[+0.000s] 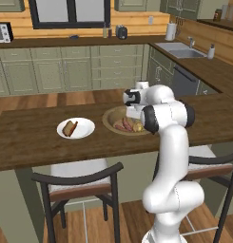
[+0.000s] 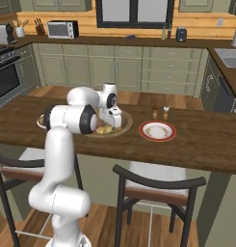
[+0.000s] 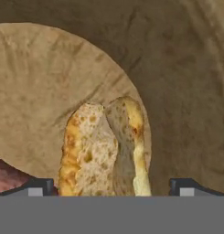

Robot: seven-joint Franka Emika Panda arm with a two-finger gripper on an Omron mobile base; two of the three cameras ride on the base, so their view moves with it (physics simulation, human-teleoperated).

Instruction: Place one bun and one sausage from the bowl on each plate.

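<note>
Here the bun (image 3: 102, 151) lies between the spread gripper (image 3: 111, 186) fingertips.

Even, soft rendered light, faint shadows, no glare; hand view slightly blurred

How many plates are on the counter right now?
2: a white plate holding food, left of the bowl, and a red-rimmed plate right of it, beside two shakers.
</note>
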